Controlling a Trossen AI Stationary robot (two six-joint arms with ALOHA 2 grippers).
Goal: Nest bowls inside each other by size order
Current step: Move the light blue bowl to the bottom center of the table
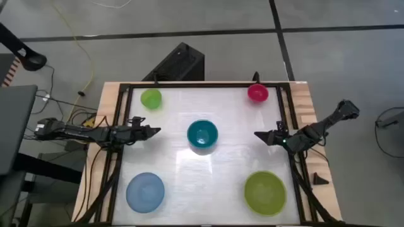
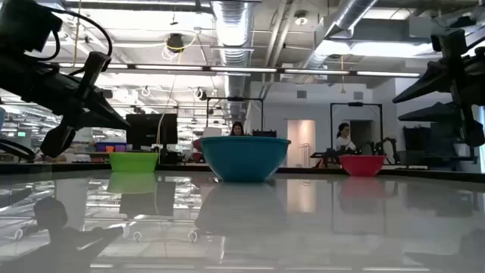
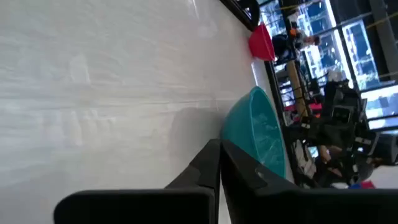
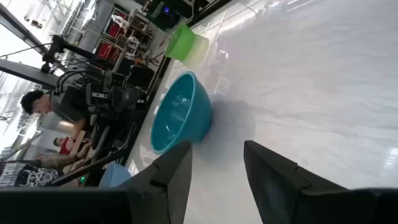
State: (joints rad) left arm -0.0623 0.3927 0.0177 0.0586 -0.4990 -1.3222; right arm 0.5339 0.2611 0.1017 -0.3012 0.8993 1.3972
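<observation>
Five bowls stand apart on their bases on the white table. The teal bowl (image 1: 202, 135) is in the middle, the lime green bowl (image 1: 151, 98) far left, the magenta-pink bowl (image 1: 257, 93) far right, the light blue bowl (image 1: 145, 191) near left, and the olive-green bowl (image 1: 265, 192) near right. My left gripper (image 1: 155, 131) hovers left of the teal bowl (image 3: 261, 134), shut and empty. My right gripper (image 1: 257, 135) hovers right of the teal bowl (image 4: 180, 115), open and empty. Both point at that bowl.
A black frame (image 1: 120, 126) runs along the table's left, far and right sides. Bare table lies between the bowls. People show in the room beyond the table (image 4: 43, 106).
</observation>
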